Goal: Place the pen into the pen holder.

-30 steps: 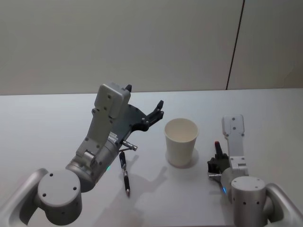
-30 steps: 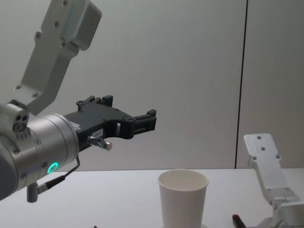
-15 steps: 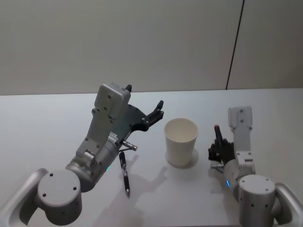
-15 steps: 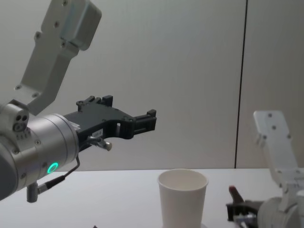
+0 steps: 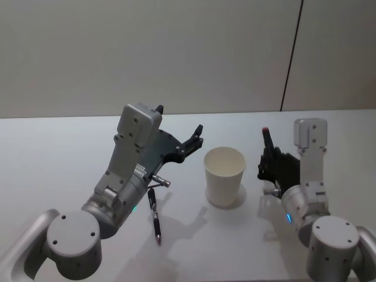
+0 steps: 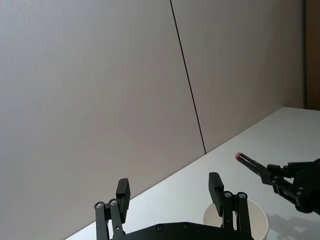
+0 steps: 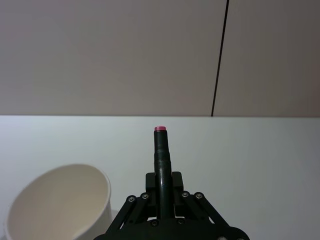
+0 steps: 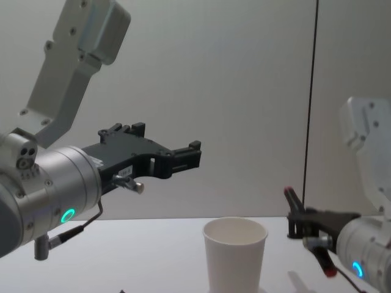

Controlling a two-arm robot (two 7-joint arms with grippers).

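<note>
Fingers (image 7: pixel 175 183) of the right gripper (image 5: pixel 272 160) are clamped on the pen (image 5: pixel 268 141) — red end up, raised off the table (image 5: pixel 53 153), just right of the pen holder (image 5: pixel 224 176). We find the left gripper (image 6: pixel 169 181) spread wide, high beside the holder's left. A second pen (image 5: pixel 155 218) lies on the white table — behind, a plain wall (image 5: pixel 147 53) with a dark seam (image 5: pixel 292 56).

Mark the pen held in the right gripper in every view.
Head view: pen right of the cup, red tip up.
Chest view: pen right of the cup, above its rim.
Left wrist view: pen near the cup's rim.
Right wrist view: pen beside the cup.
Shared landmark: the cup.
</note>
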